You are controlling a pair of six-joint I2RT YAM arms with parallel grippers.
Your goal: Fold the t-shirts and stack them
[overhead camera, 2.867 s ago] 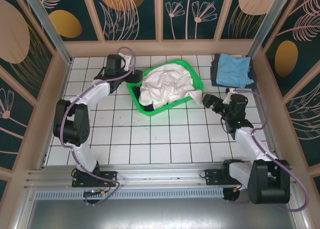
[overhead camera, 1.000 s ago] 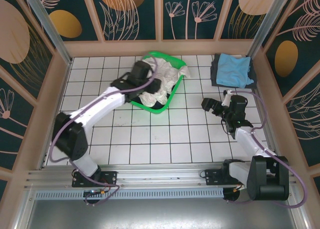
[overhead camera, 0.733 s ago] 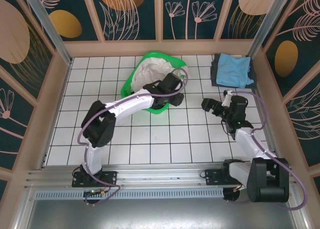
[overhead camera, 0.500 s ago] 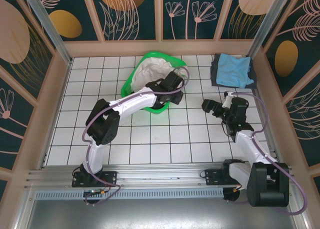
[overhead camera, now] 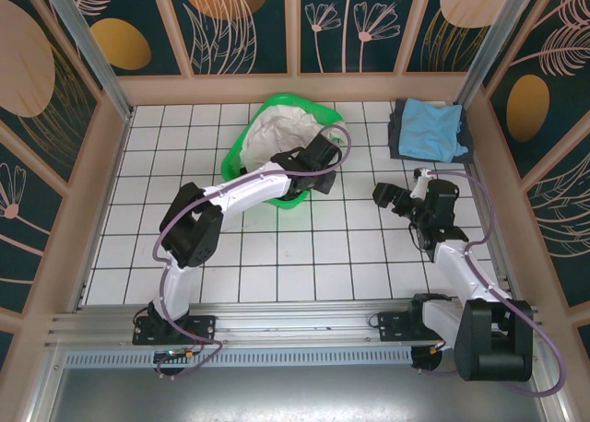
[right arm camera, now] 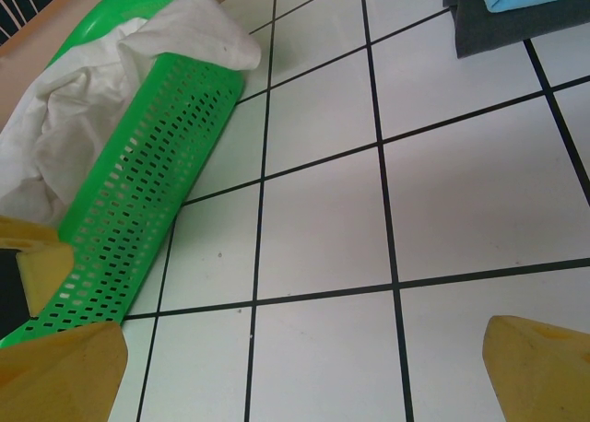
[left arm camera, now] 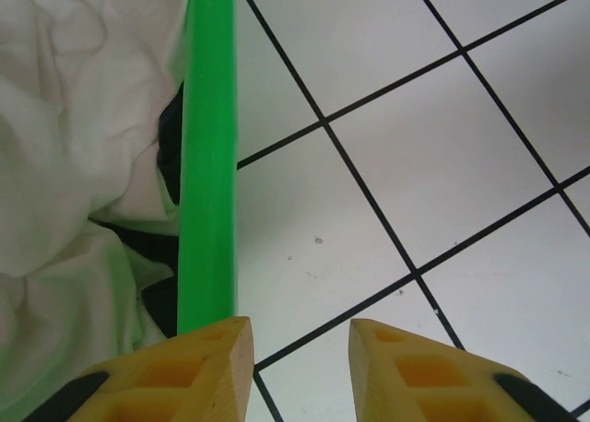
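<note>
A large white t-shirt [overhead camera: 277, 132] lies crumpled in the green basket [overhead camera: 241, 146], with dark navy cloth [left arm camera: 170, 157] showing beneath it by the rim [left arm camera: 207, 146]. My left gripper [overhead camera: 312, 181] hangs at the basket's right side, open, and its left finger [left arm camera: 198, 371] is right at the rim with bare tile between the fingers. A folded light blue t-shirt [overhead camera: 430, 127] rests on a dark grey one [overhead camera: 396, 141] at the back right. My right gripper [overhead camera: 381, 194] is open wide over bare tile [right arm camera: 300, 376], right of the basket [right arm camera: 129, 201].
Wooden walls close in the white tiled table [overhead camera: 277, 247] on three sides. The basket stands at the back centre, and the folded stack sits against the back right corner. Bare tiles stretch between the two arms toward the near edge.
The basket has turned and shifted a little to the left. My left arm has swung from the basket's left, across it, to its right side. The right arm has barely moved.
</note>
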